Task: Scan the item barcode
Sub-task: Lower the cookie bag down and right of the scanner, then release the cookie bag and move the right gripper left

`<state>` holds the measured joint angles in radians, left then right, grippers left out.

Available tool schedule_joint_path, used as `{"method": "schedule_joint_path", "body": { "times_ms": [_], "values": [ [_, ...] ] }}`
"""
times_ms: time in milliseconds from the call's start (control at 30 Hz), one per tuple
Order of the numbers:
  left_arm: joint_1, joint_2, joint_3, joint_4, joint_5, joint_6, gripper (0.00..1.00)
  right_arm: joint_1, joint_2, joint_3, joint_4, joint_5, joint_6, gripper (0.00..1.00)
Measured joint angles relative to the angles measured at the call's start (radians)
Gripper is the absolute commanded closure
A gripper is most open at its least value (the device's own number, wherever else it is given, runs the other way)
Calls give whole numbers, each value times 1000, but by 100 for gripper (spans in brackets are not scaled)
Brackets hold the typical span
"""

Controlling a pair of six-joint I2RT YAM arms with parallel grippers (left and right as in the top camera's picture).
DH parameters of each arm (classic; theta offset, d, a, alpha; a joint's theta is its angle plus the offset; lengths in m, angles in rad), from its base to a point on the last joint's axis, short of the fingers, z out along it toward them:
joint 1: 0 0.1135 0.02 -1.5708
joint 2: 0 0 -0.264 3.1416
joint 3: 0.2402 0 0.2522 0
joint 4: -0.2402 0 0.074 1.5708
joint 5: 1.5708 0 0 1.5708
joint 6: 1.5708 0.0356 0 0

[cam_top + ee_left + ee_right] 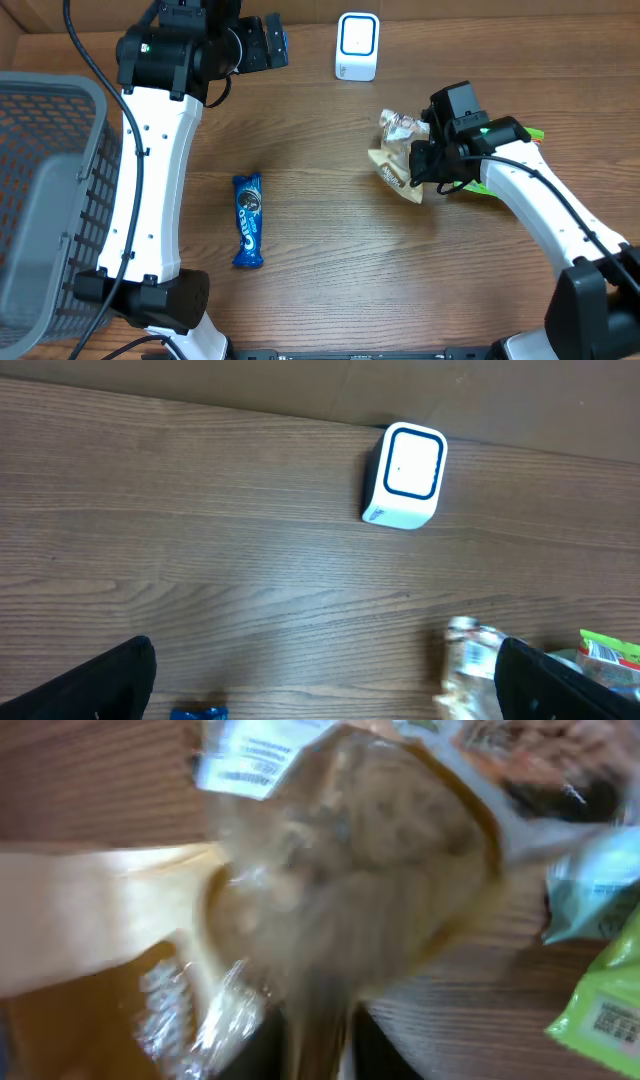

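a broad strip of bare table [320, 230] runs between the cookie pack [248, 220] and the snack bag [398, 160], open up to the scanner [357, 46] at the far edge. the basket [40, 180] walls off the left side, with the left arm [150, 170] stretching above the wood beside it. a green packet [600, 1010] crowds the snack bag's right.

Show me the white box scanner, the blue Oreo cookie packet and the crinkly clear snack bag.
White box scanner [357, 42], overhead view, its blue-framed window.
Blue Oreo cookie packet [248, 220], overhead view, middle of wrapper.
Crinkly clear snack bag [393, 162], overhead view, its tan lower half.
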<state>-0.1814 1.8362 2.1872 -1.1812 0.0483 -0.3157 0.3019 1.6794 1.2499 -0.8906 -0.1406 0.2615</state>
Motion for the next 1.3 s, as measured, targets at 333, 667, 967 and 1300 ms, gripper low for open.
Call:
{"method": "schedule_joint_path", "body": {
  "times_ms": [333, 667, 967, 1300],
  "values": [
    [0, 0, 0, 0, 0, 0, 0, 0, 69, 0, 0, -1, 0, 32],
    [0, 0, 0, 0, 0, 0, 0, 0, 69, 80, -11, -81, -34, 30],
    [0, 0, 0, 0, 0, 0, 0, 0, 69, 93, 3, -126, -46, 28],
    [0, 0, 0, 0, 0, 0, 0, 1, 69, 93, 43, -183, -42, 28]
  ]
}}
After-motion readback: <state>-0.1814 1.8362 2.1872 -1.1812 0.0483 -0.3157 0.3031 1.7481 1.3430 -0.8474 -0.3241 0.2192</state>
